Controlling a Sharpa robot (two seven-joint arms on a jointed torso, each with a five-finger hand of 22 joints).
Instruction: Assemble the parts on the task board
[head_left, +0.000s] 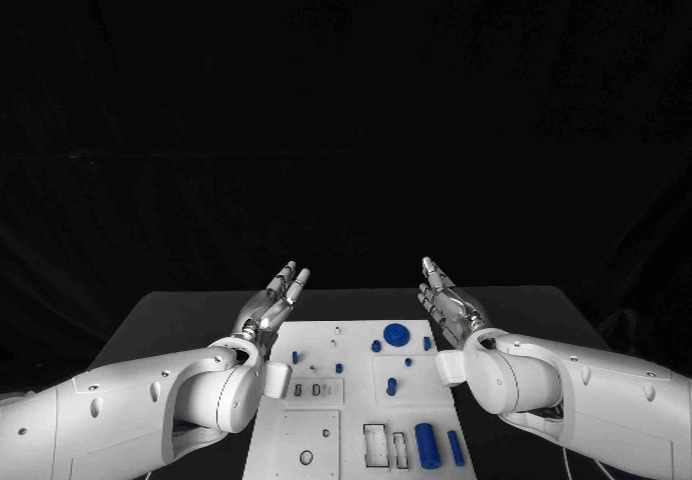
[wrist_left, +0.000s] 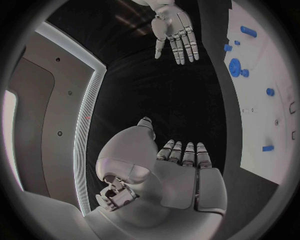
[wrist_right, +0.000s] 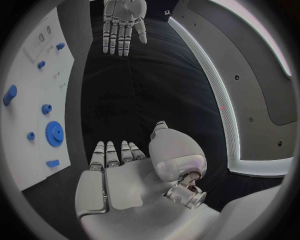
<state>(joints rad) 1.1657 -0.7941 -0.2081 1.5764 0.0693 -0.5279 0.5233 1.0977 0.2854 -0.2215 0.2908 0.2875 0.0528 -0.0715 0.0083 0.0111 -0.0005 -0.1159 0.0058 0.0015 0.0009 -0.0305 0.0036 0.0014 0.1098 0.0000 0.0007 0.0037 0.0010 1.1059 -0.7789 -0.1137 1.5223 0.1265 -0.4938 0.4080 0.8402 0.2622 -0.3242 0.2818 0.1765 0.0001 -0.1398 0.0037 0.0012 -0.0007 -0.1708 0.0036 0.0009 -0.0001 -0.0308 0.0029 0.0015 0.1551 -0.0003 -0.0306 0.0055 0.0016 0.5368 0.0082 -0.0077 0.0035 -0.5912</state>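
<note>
- The left hand (head_left: 274, 303) is hovering at the left edge of the task board (head_left: 320, 425), low in the centre of the head frame, with its fingers (head_left: 293, 277) stretched out straight and holding nothing.
- The right hand (head_left: 449, 305) is mirroring it at the board's right edge, its fingers (head_left: 433, 270) likewise extended and empty; both palms are facing inward across the board.
- The parts are all sitting on the board between and below the hands: a round blue gear (head_left: 397, 334) near the board's upper right, small blue pegs (head_left: 391, 386) scattered below it, and a thick blue cylinder (head_left: 428, 446) beside a thinner blue rod (head_left: 456, 447) at the lower right.
- Risk: the parts are small and close together, so broad fingers descending on one peg are likely to be nudging its neighbours out of place.
- Risk: the cylinder and rod are lying on their sides, so a glancing touch could be sending them rolling off onto the black worktop (head_left: 173, 320).
- Risk: both forearms are crowding the board's lower half, so a sweeping reach could be dragging a wrist across the loose pieces.
- Risk: with the two hands working this near, they could be colliding over the middle.
</note>
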